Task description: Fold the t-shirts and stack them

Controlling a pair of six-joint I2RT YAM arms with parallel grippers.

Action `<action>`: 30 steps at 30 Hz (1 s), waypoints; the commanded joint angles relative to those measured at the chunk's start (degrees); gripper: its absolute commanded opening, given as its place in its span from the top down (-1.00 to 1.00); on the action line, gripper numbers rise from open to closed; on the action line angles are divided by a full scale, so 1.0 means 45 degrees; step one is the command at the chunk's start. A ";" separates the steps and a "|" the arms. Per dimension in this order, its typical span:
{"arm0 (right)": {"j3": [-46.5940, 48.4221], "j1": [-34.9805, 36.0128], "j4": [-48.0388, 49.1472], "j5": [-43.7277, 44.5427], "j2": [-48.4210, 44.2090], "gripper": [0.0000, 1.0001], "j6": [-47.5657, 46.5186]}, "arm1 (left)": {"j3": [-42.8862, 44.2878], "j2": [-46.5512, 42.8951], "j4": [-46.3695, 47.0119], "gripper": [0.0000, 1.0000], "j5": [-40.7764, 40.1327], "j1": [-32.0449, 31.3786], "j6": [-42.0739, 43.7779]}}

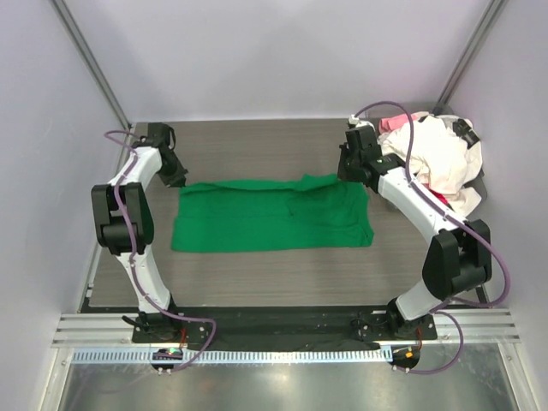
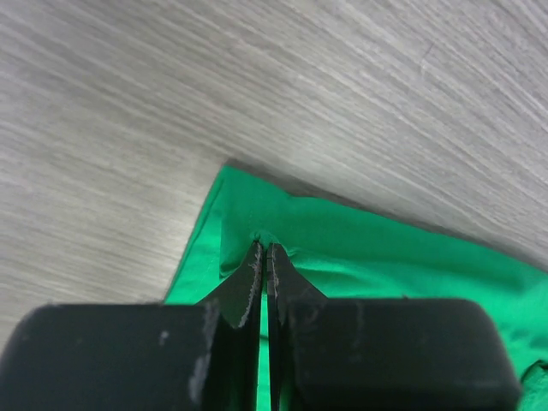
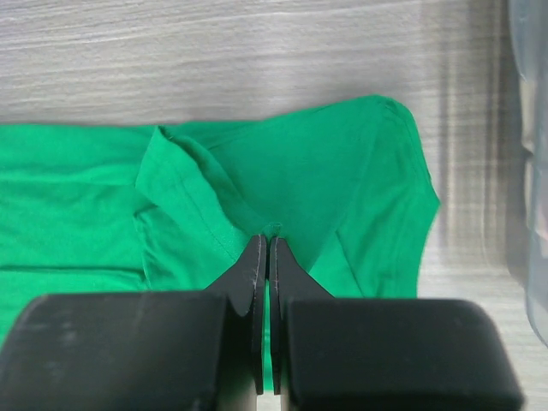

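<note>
The bright green t-shirt lies spread flat across the middle of the table. My left gripper is at its far left corner, shut on a pinch of the green cloth with the tips nipping a small fold. My right gripper is at the far right corner, also shut on the green cloth, with a small bunch of fabric between its tips. White and pink t-shirts sit heaped at the back right, with a bit of red showing.
A clear plastic bin holding the heap stands just right of the green shirt's right edge. Bare wood-grain table lies beyond the shirt and in front of it. Walls close in on three sides.
</note>
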 commanded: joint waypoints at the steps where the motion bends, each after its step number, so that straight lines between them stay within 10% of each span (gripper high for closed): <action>1: -0.0518 0.0006 0.0477 0.0423 -0.1236 0.98 0.0254 | -0.0356 -0.0991 0.0672 1.00 -0.0525 -0.0009 0.0312; 21: -0.4111 -0.0014 0.0477 0.1009 -0.3717 0.97 0.1891 | -0.3070 -0.2416 0.1336 0.99 -0.1502 -0.0028 0.0059; 23: -0.4970 -0.0014 0.0438 0.1243 -0.4303 0.97 0.2224 | -0.3538 -0.2632 0.1336 0.64 -0.1697 -0.0028 -0.0019; 25: -0.5768 -0.0033 0.0224 0.1613 -0.4867 0.54 0.2887 | -0.3851 -0.3061 0.1297 0.20 -0.2009 -0.0028 -0.0155; 27: -0.6279 -0.0014 -0.0147 0.1966 -0.5240 -0.33 0.3318 | -0.4340 -0.3412 0.1355 -0.17 -0.2632 -0.0028 -0.0214; 30: -0.7042 -0.0014 -0.0382 0.2239 -0.5983 -0.65 0.4138 | -0.4380 -0.3901 0.1259 -0.25 -0.2967 -0.0028 -0.0234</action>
